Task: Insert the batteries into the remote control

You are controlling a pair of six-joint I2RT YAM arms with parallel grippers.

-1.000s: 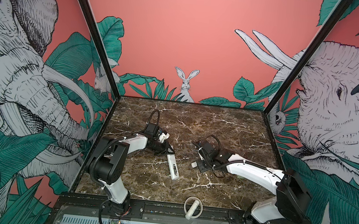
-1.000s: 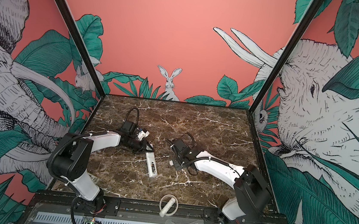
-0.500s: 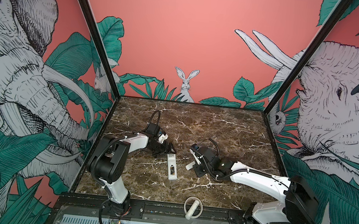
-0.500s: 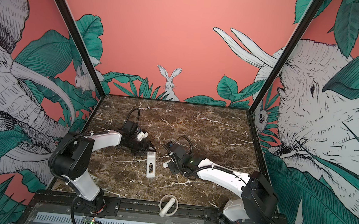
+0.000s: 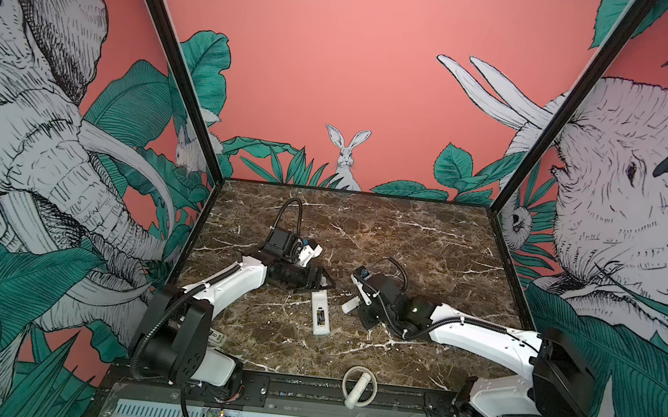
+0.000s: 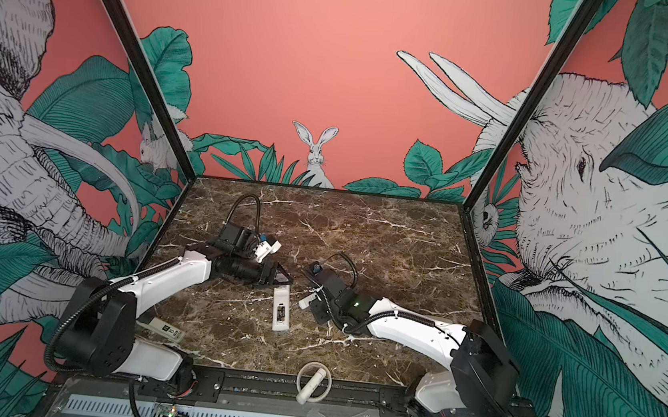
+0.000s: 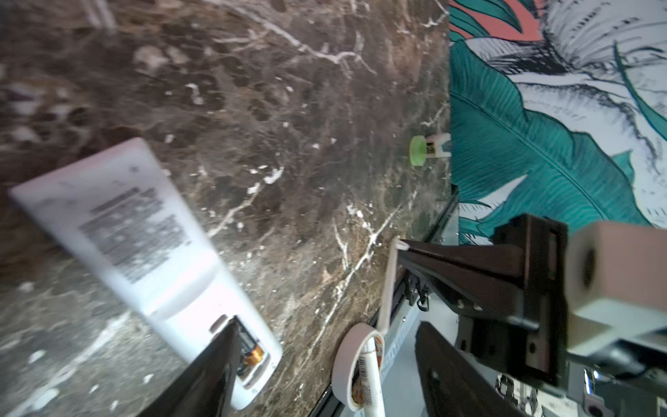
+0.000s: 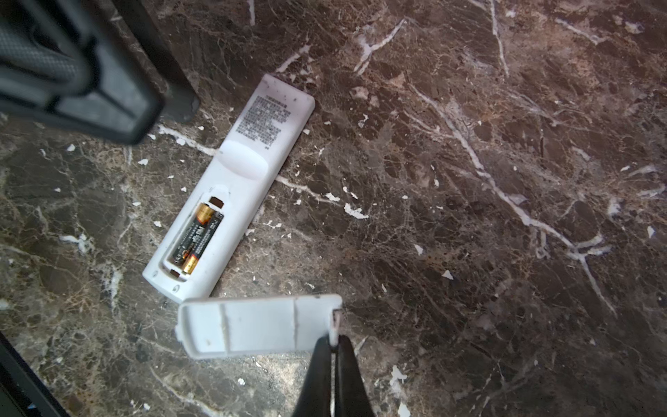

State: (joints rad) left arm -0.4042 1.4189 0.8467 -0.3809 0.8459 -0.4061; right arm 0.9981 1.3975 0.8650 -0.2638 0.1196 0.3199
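**Marble top, batteries seated: the cover is what's left**

Brown marble table (image 5: 404, 241) carries the remote control (image 5: 320, 313), lying back-up. In the right wrist view both batteries (image 8: 197, 234) sit side by side in its open compartment. So I judge the loading itself done and the step in hand to be closing up.

My right gripper (image 8: 335, 341) is pinched tight on one short edge of the white cover (image 8: 260, 326). The cover sticks out sideways from the fingertips, just short of the remote's compartment end. My left gripper (image 5: 323, 282) has its jaws apart with nothing in them, just beyond the remote's printed-label end. Whether a finger touches the shell I cannot tell.

To do this well, I'd first turn the right wrist so the cover's long side runs along the remote, since it now lies crosswise to it. Its ribbed face looks up at my wrist camera, so I reckon it also needs rolling over. Then I'd lower it flat over the opening and slide it along the shell until it latches.

The grip is thin, on an edge only, so I'd push gently, because the cover could pivot in the pinch. The remote lies loose on smooth stone and will likely skate away from my right hand. Before pushing, I'd set the left fingers against the label end as a stop, or close them on the shell's sides.
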